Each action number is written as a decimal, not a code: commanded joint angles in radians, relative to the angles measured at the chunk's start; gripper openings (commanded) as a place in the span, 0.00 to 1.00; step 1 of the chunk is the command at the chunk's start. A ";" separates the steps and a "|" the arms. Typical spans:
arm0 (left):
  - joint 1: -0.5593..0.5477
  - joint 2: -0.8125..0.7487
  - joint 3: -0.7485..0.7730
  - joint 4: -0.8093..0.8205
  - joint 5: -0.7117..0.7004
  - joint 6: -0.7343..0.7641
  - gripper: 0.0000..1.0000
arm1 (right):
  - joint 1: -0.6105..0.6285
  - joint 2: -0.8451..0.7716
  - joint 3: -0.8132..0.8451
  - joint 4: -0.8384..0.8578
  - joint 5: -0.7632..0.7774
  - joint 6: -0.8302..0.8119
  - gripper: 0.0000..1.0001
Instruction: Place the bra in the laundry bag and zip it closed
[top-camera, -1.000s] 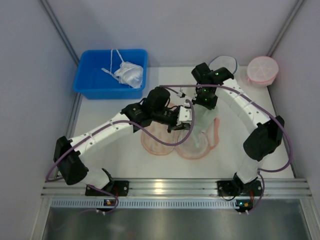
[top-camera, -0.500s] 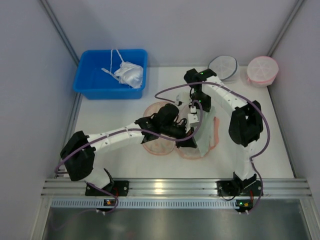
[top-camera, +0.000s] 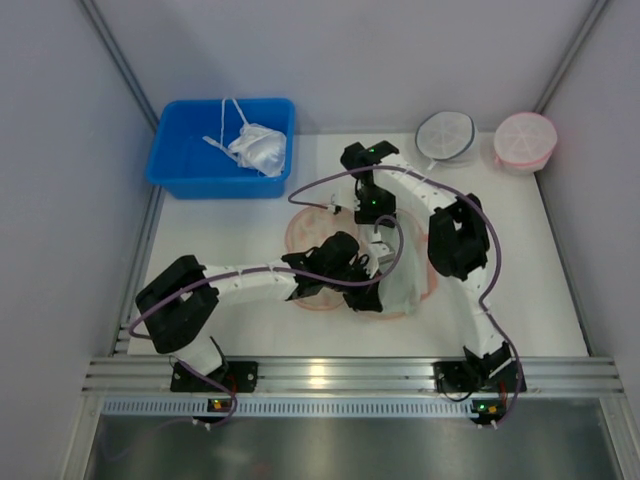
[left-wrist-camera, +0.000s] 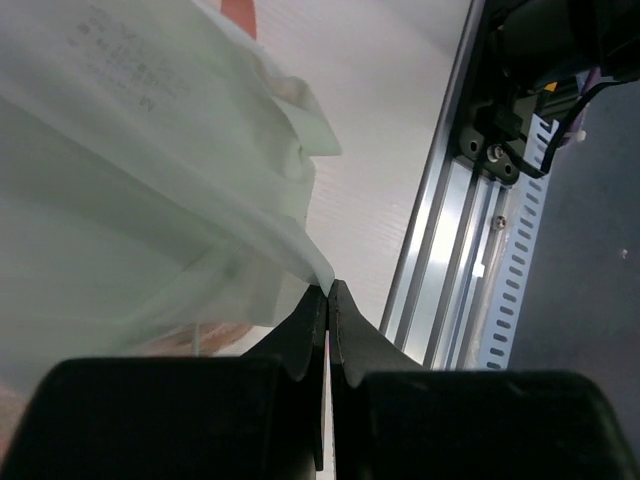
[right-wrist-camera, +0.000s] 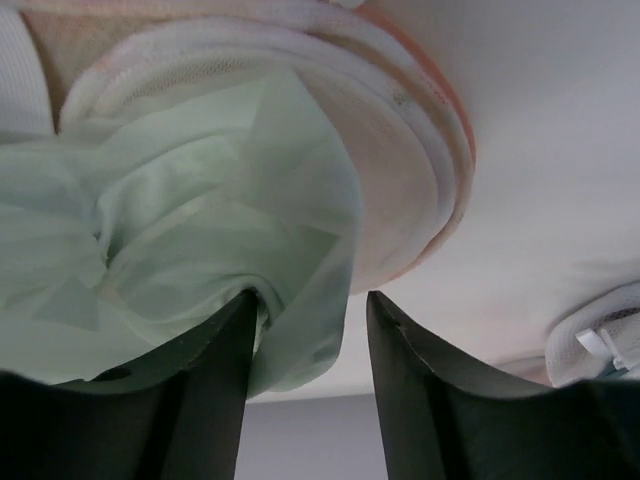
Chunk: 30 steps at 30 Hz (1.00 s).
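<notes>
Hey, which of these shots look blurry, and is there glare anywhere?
Left wrist view: the bra is soft and blurred close to the lens, the left pincer a dark silhouette. Right wrist view: the right pincer is dark and unfocused. Top view: sharp, with a glare spot on the metal rail.

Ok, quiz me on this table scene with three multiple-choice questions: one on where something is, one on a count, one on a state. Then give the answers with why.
1. Where does the bright white string-strap bra lie?
A. in the blue plastic bin
B. on the bare tabletop
C. draped over an arm

2. How many round mesh pouches show at the back right in the top view?
A. one
B. two
C. four

3. How does the left gripper stand?
A. wide open
B. shut on the pale greenish-white padded bra
C. shut on a zipper pull

Answers:
1 A, it lies crumpled inside the bin.
2 B, a white dark-rimmed pouch and a pink pouch.
3 B, its fingertips meet on the fabric's edge.
</notes>
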 joint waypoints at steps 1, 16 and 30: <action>0.000 -0.016 -0.019 0.084 -0.067 -0.058 0.00 | 0.025 0.009 0.091 -0.130 0.014 0.030 0.52; 0.121 -0.001 0.010 -0.011 0.000 -0.101 0.00 | -0.125 -0.267 0.097 0.057 -0.241 0.270 0.99; 0.130 -0.027 -0.023 -0.042 0.006 -0.086 0.37 | -0.304 -0.419 -0.386 0.281 -0.682 0.523 0.28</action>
